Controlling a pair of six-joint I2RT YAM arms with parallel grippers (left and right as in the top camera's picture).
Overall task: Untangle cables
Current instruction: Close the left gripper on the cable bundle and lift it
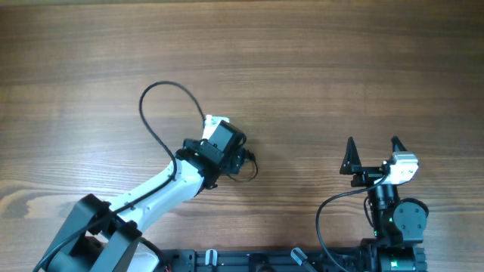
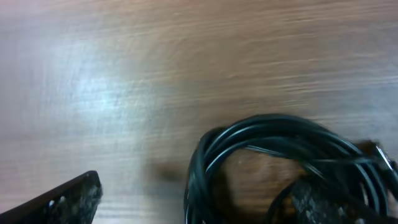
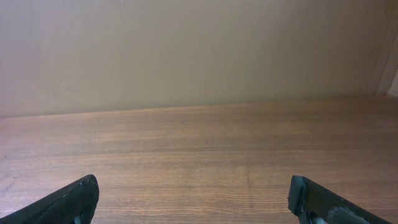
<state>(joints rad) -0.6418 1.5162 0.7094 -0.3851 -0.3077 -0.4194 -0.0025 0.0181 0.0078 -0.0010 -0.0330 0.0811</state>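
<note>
The cables [image 2: 280,143] are a small coil of thin black wires on the wooden table, filling the lower right of the left wrist view. In the overhead view only a bit of the coil [image 1: 248,163] shows beside the left wrist. My left gripper [image 2: 193,208] is open, low over the coil. Its right finger sits inside the coil's loop and its left finger is on bare wood, so the coil's left side lies between them. My right gripper [image 1: 373,153] is open and empty at the right front, far from the coil; its view [image 3: 193,199] shows only bare table and a pale wall.
The thicker black cable [image 1: 162,106] of the left arm loops over the table behind the arm. The wooden table [image 1: 340,68] stretches far and right. A pale wall [image 3: 199,50] stands beyond the table's far edge.
</note>
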